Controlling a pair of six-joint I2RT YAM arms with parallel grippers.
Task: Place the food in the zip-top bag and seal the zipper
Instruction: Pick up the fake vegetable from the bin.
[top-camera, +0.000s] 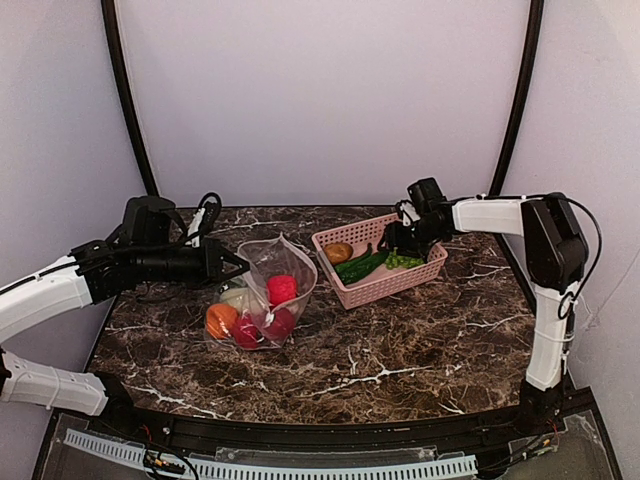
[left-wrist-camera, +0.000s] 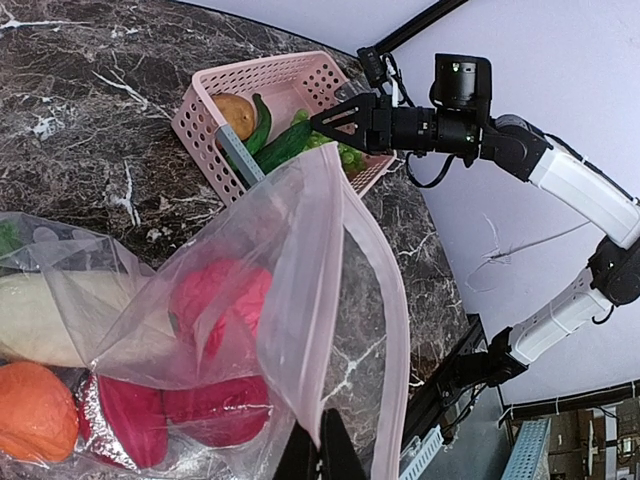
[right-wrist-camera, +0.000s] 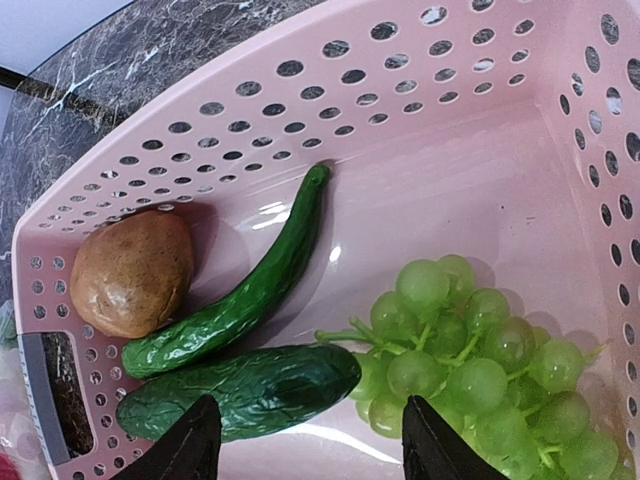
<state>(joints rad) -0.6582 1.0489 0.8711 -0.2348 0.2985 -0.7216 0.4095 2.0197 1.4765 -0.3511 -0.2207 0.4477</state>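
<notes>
Left gripper (left-wrist-camera: 320, 440): fingers pinched together on the mouth edge of the zip-top bag (top-camera: 268, 290), holding that side up so the mouth gapes toward the right. The pink zipper (left-wrist-camera: 385, 290) strip arcs over the opening, just right of your fingers; slider not visible.

Right gripper (right-wrist-camera: 310, 405): jaws spread wide, holding nothing, hanging inside the pink basket (top-camera: 390, 285). The thick cucumber (right-wrist-camera: 240, 390) lies below the left fingertip and the green grapes (right-wrist-camera: 470, 370) below the right one; contact can't be made out.

Edges: basket walls close in on the far and right sides of your right gripper. The bag sits left of the basket, close to its left corner; whether they touch is unclear. Marble table (top-camera: 400, 350) shows nearer than both.

Food in the bag: red tomatoes (left-wrist-camera: 215, 300), orange fruit (left-wrist-camera: 35, 410), cream-white vegetable (left-wrist-camera: 50, 320), all lying low, below your left gripper. In the basket as well: slim cucumber (right-wrist-camera: 240, 300) and a brown round piece (right-wrist-camera: 130, 270), left of your right gripper.
</notes>
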